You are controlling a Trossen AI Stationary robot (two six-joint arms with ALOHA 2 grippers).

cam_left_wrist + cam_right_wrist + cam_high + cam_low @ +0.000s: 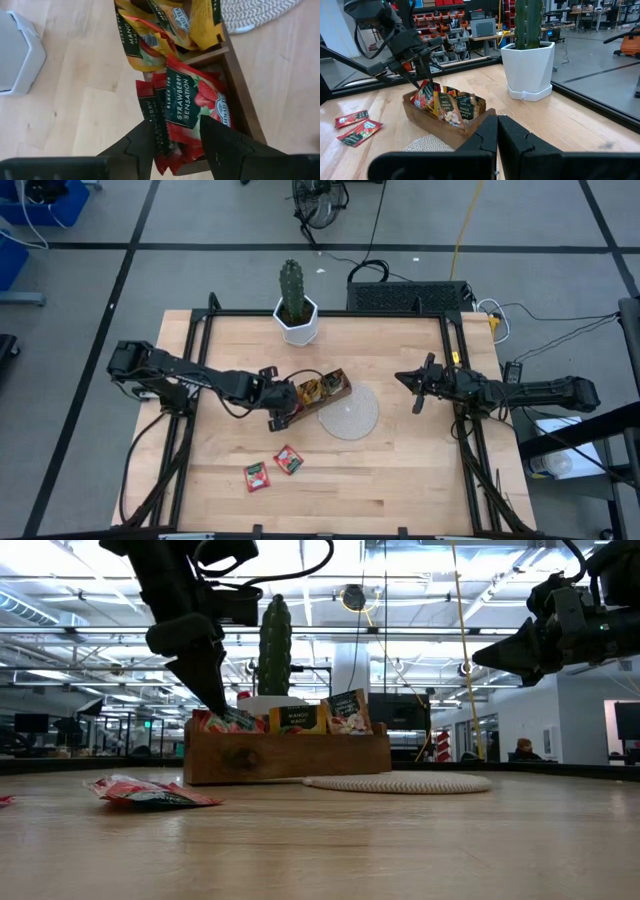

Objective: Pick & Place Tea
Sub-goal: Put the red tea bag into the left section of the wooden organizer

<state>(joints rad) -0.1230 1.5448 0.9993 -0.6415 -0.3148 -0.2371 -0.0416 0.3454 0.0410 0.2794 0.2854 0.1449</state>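
Left wrist view is showing the left gripper (176, 137) straddling upright red sachets (192, 102) in the wooden tray (239, 85), fingers parted; light, crinkly, slippery packets, best pinched at their top edges.

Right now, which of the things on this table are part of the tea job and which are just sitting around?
Part of the job:
- left gripper, fingers around red sachets in the tray
- wooden tray with tea sachets
- two red sachets loose on the table

Just there:
- potted cactus
- round woven mat
- right gripper, shut, waiting aside
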